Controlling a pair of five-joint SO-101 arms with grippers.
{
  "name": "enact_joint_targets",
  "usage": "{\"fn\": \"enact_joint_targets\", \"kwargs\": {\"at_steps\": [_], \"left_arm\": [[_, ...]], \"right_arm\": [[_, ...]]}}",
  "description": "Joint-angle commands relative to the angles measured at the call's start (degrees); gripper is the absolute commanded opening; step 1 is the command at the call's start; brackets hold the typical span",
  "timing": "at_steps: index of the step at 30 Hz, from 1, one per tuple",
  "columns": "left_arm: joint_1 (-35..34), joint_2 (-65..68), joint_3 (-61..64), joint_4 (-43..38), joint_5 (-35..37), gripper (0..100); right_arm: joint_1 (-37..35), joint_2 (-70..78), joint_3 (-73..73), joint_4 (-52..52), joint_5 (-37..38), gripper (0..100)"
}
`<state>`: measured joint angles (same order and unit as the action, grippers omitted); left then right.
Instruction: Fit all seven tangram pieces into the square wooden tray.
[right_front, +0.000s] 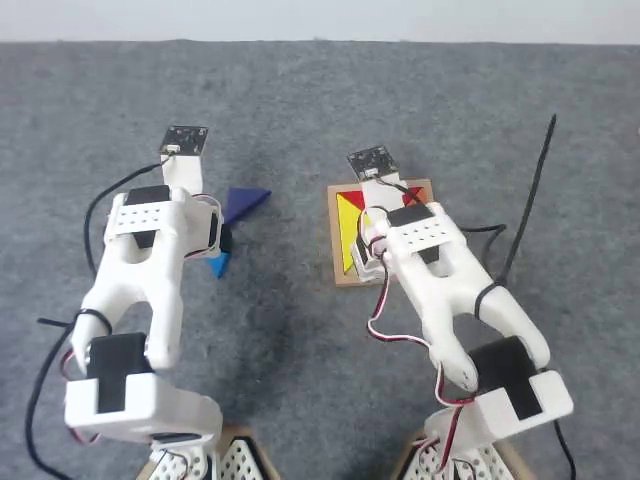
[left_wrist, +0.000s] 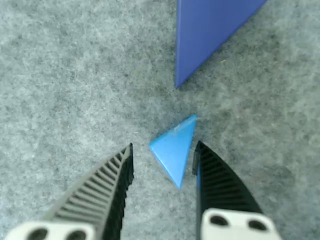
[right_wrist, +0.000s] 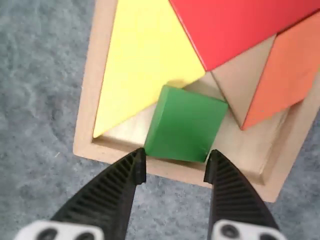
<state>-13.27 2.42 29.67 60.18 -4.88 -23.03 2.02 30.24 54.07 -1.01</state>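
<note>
Left fingers (left_wrist: 112, 185) open, straddling small blue triangle (left_wrist: 175, 147) on worktop (left_wrist: 60, 75). Right fingers (right_wrist: 112, 195) open over green square (right_wrist: 186, 124), seemingly tilted in tray (right_wrist: 87, 120). Pieces light, rigid, smooth: pinch opposite edges.

Square wooden tray (right_front: 333, 240) right of centre in the high view, holding 5 pieces: yellow triangle (right_wrist: 145, 55), red triangle (right_wrist: 235, 25), orange piece (right_wrist: 285, 75), small tan triangle, green square (right_wrist: 185, 122) turned askew near the rim. Left of centre, flat outside the tray: dark-blue triangle (right_front: 243, 204), small light-blue triangle (left_wrist: 175, 147) just below, apart.
</note>
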Motion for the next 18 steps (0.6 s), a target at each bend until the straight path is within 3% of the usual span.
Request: {"fn": "enact_joint_targets", "kwargs": {"at_steps": [1,8,18], "left_arm": [[-0.1,-3.1,-0.7,-1.6,-0.6,19],[-0.2,-3.2,-0.7,-1.6,-0.6,19],[-0.2,-3.3,-0.7,-1.5,-0.6,19]], "right_arm": [[-0.2,-0.8,-3.8,-0.9,0.6,18.7],[-2.9,0.9,-3.3,-0.7,0.4,18.7],[3.5,3.3,-6.2,-0.7,0.3,18.4]]}}
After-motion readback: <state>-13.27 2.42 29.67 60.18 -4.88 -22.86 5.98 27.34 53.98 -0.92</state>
